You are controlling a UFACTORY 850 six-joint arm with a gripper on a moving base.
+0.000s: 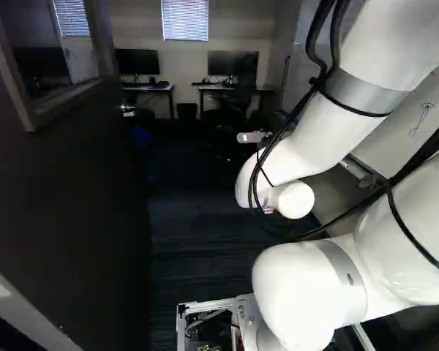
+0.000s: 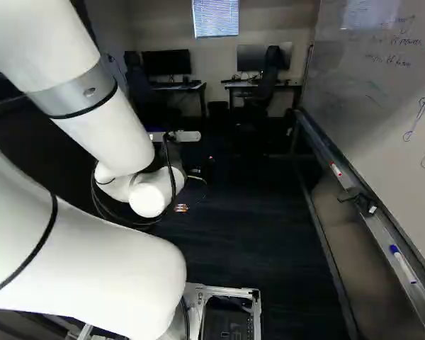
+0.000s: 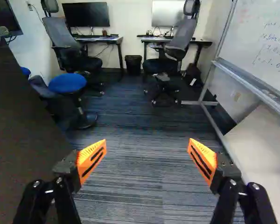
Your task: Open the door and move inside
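While the door stands open at the left of your left base view, your right base view has a whiteboard at the right; in your wrist view, the gripper spreads its fingers wide over carpet.

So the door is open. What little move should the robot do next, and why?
Probably roll the base forward a little, slowly and straight. The door stands open at the left of the left base view, and the open gripper holds nothing, so there seems no need to pull any more. Carpet stretches ahead between the door and the whiteboard.
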